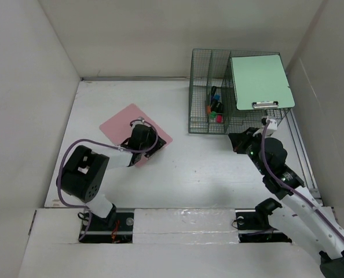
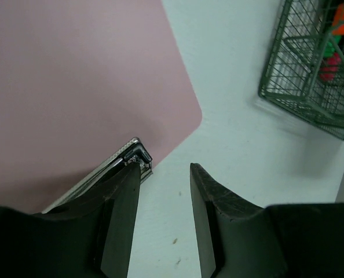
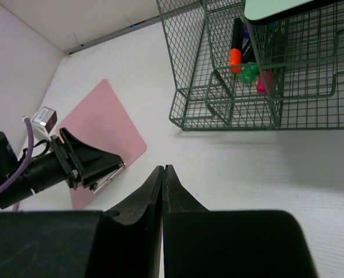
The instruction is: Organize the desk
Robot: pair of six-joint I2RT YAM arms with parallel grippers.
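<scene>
A pink clipboard (image 1: 121,124) lies flat on the white desk (image 1: 207,171), its metal clip (image 2: 135,152) at the near-right edge. My left gripper (image 2: 163,167) is low at that edge and open. One of its fingers (image 2: 121,191) is over the clip's end, and only bare desk shows between the jaws. From the right wrist view the left gripper (image 3: 97,166) sits at the pink clipboard (image 3: 99,123). My right gripper (image 3: 163,168) is shut and empty, hovering above the desk just in front of the green wire rack (image 1: 197,128).
The wire rack (image 3: 218,111) stands at the back right with several markers (image 1: 216,108) in a front compartment. A mint-green clipboard (image 1: 260,80) rests on top of it. White walls enclose the desk on the left, back and right.
</scene>
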